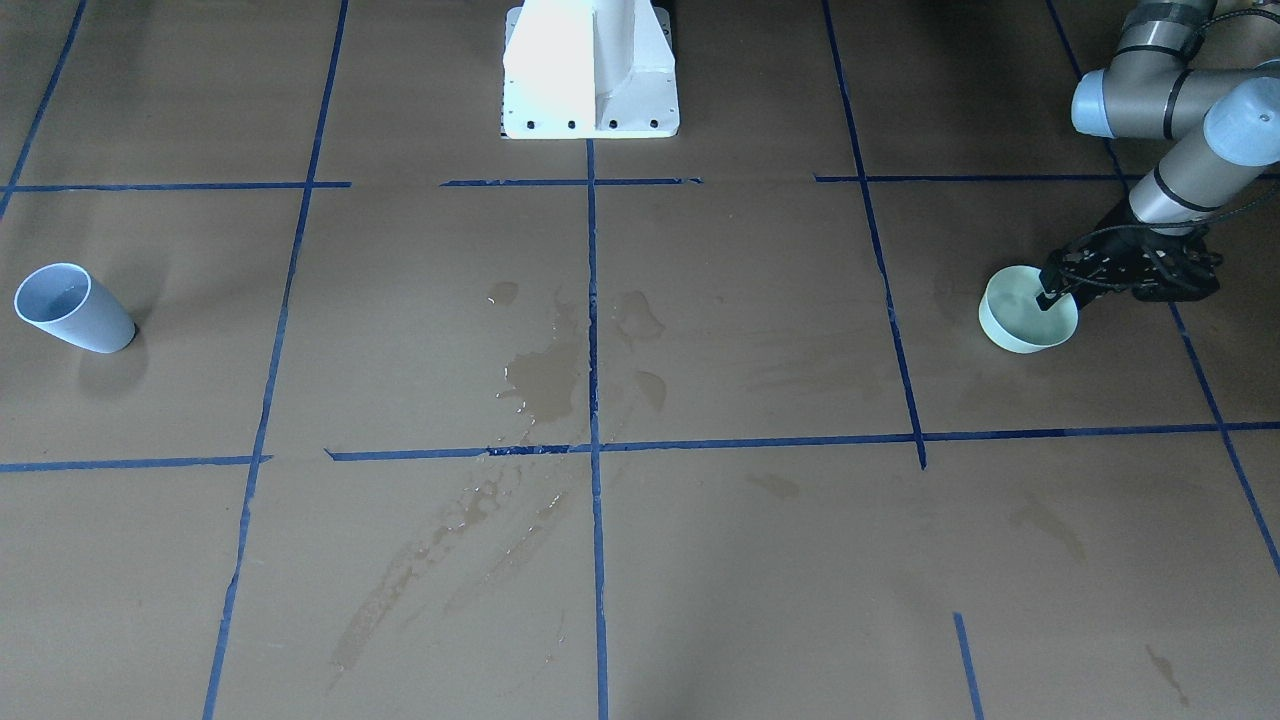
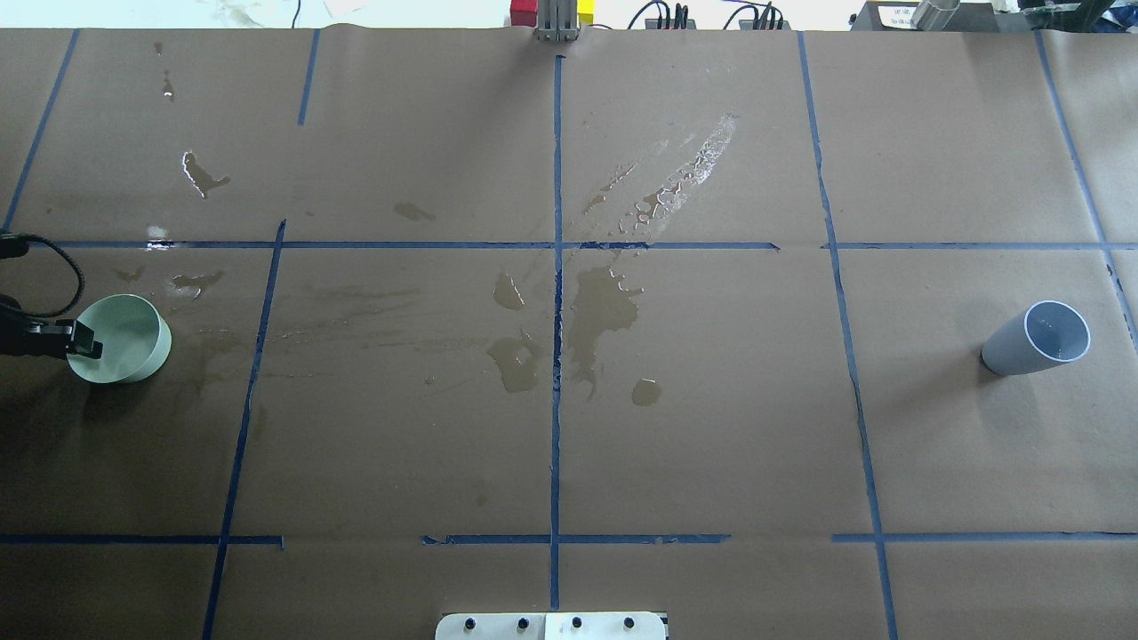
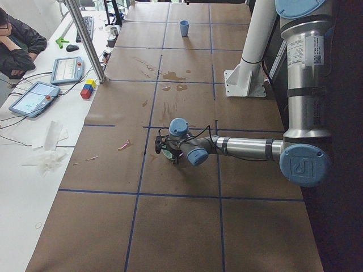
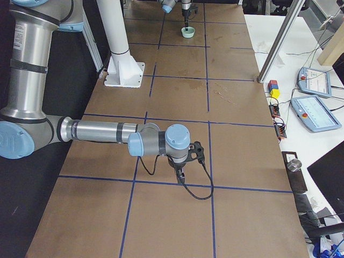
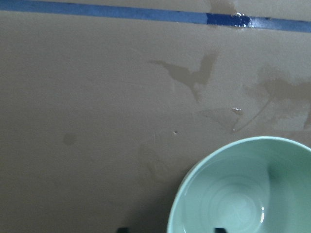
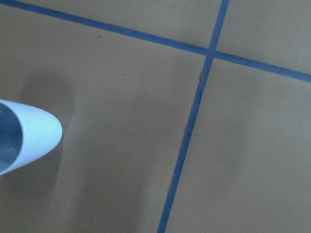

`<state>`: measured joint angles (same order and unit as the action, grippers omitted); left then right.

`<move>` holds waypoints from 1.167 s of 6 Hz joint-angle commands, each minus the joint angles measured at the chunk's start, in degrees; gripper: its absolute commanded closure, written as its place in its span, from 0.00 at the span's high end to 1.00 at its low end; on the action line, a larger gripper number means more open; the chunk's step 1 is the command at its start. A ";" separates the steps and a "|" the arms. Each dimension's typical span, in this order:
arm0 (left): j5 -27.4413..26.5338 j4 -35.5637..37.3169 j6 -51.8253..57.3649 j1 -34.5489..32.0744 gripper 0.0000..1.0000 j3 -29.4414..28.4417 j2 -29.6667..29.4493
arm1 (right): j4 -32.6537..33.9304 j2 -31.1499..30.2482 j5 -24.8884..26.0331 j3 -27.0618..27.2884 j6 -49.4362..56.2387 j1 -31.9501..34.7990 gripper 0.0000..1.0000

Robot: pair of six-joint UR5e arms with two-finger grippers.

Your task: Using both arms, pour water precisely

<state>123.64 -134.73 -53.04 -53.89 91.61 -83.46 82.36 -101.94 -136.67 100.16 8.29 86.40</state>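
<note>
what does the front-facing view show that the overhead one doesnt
Only front-facing: the left arm, silver links and blue joint caps. Only overhead: red and yellow blocks and black cables at the far edge of the table. Both: the green bowl with the left pincer at its rim, the blue-grey cup, wet stains, blue tape lines, the white pedestal.

**A robotics lab, rigged for bench trials**

From where I stood, a long worktop (image 2: pixel 711 427) was papered in brown, marked into squares with blue tape (image 2: pixel 556 356) and blotched with wet stains (image 2: pixel 605 302). A white bolted pedestal (image 1: pixel 590 70) stood on it, and the left arm (image 3: pixel 249 147) and right arm (image 4: pixel 102 130) reached out low over the paper. Alongside ran a white bench (image 3: pixel 22 187) carrying teach pendants (image 3: pixel 66 69), coloured blocks (image 3: pixel 88 89) and an aluminium post (image 3: pixel 85 39). A person (image 3: pixel 17 45) was at its far end.
</note>
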 commanded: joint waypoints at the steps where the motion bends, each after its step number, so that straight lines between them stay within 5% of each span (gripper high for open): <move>1: 0.11 -0.01 -0.22 0.10 0.13 0.06 -0.30 | -0.01 -0.01 0.00 -0.06 0.06 0.00 1.00; 2: 0.54 0.17 -4.48 0.10 0.04 1.02 -1.96 | -0.01 -0.01 0.00 0.03 0.06 0.00 1.00; 4: 0.72 1.31 -14.06 1.49 0.01 2.08 -9.58 | -0.09 -0.01 0.00 0.03 -0.02 0.00 1.00; 7: -4.42 12.76 -26.73 12.28 0.04 3.14 -28.81 | -0.10 -0.01 0.09 -0.06 0.06 0.00 1.00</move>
<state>122.00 -126.94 -76.33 -45.19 94.65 -106.09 82.26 -101.95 -136.65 100.14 8.33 86.40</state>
